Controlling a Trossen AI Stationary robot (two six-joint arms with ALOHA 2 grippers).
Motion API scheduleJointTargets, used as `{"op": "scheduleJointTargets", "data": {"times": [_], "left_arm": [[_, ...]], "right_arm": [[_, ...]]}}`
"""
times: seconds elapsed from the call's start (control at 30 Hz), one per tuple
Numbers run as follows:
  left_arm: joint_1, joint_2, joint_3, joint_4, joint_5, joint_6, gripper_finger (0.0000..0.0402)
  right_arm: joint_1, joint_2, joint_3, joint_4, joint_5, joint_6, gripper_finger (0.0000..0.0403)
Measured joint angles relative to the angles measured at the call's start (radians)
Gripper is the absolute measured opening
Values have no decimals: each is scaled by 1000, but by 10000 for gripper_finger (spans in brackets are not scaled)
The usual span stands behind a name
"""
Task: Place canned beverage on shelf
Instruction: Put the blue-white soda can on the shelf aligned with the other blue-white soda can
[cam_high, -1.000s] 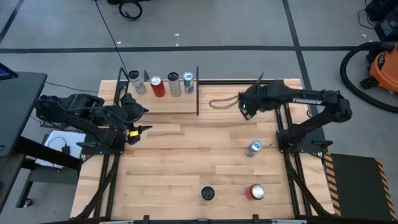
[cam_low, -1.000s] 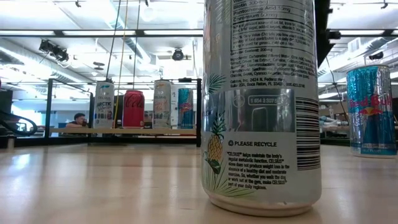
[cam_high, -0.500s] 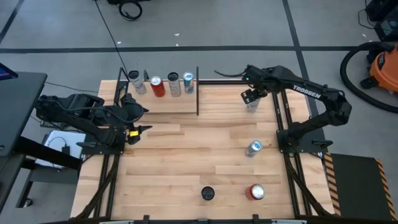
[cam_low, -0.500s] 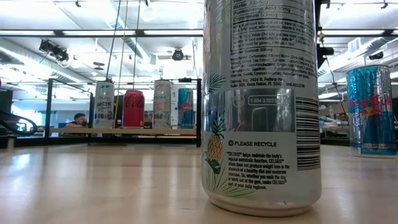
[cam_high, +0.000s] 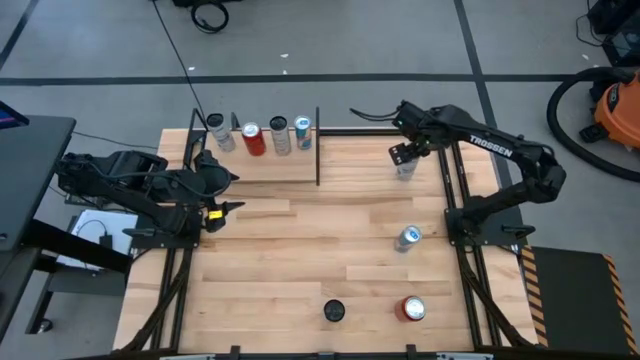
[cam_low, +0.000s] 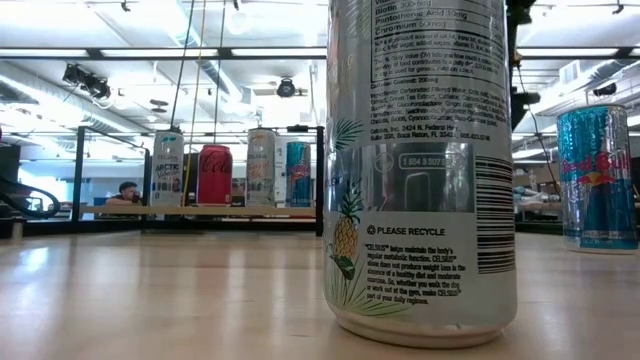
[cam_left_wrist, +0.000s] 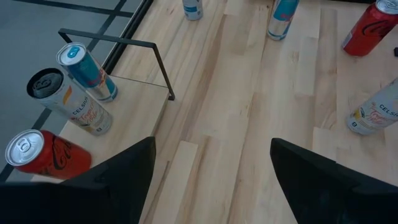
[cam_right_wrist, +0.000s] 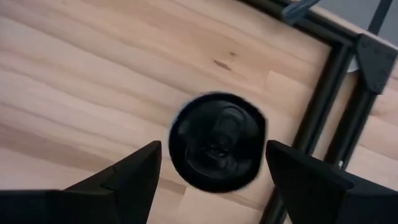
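The can (cam_right_wrist: 217, 141) I was working on stood upright on the tabletop (cam_high: 300, 250) near the far right corner, at about two o'clock from the table's middle, just inside the black frame rail. My right gripper (cam_high: 404, 153) hung directly over it, and my two dark fingers (cam_right_wrist: 118, 180) were spread wide to either side of its dark top, clear of it and holding nothing. Seen from the high camera, that can (cam_high: 404, 168) was well apart from the shelf (cam_high: 262, 165), which sat at roughly eleven o'clock on the far edge, a pale board between thin black uprights. Four cans already stood in a row on it: a white one (cam_high: 217, 129), a red cola can (cam_high: 252, 137), a pale Celsius can (cam_high: 279, 134) and a blue-and-silver Red Bull can (cam_high: 303, 131). My left gripper (cam_high: 222, 190) waited at nine o'clock, just beside the near edge of the shelf, its fingers (cam_left_wrist: 118, 171) parted and empty. Three more cans were loose on the near right of the table: a blue-and-silver one (cam_high: 407, 238) at four o'clock, a red one (cam_high: 412, 309) at five o'clock near the front edge, and a dark-topped one (cam_high: 334, 311) at six o'clock. From table height that last can (cam_low: 420, 170) filled the foreground, a Celsius with a pineapple on it, with a Red Bull can (cam_low: 596, 178) to its right.
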Motion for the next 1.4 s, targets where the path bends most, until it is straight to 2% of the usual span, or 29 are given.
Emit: {"op": "scheduleJointTargets", "data": {"times": [0.17, 0.37, 0.6, 0.73, 0.93, 1.17, 1.4], "left_arm": [[0, 0, 0, 0, 0, 0, 318], [0, 0, 0, 0, 0, 0, 318], [0, 0, 0, 0, 0, 1, 318], [0, 0, 0, 0, 0, 1, 318], [0, 0, 0, 0, -4, 2, 318], [0, 0, 0, 8, -141, 1, 318], [0, 0, 0, 8, -159, -29, 318]], "right_arm": [[-15, 0, -61, 78, -31, -26, 297], [-20, 2, -72, 95, -29, -73, 296], [-11, 2, -72, 94, -30, -96, 250], [8, 2, -72, 94, -27, -109, 250], [82, 6, -20, 76, -106, -116, 250], [226, 6, 115, 123, -147, -87, 250], [358, 16, 262, 221, -171, -64, 250]]}}
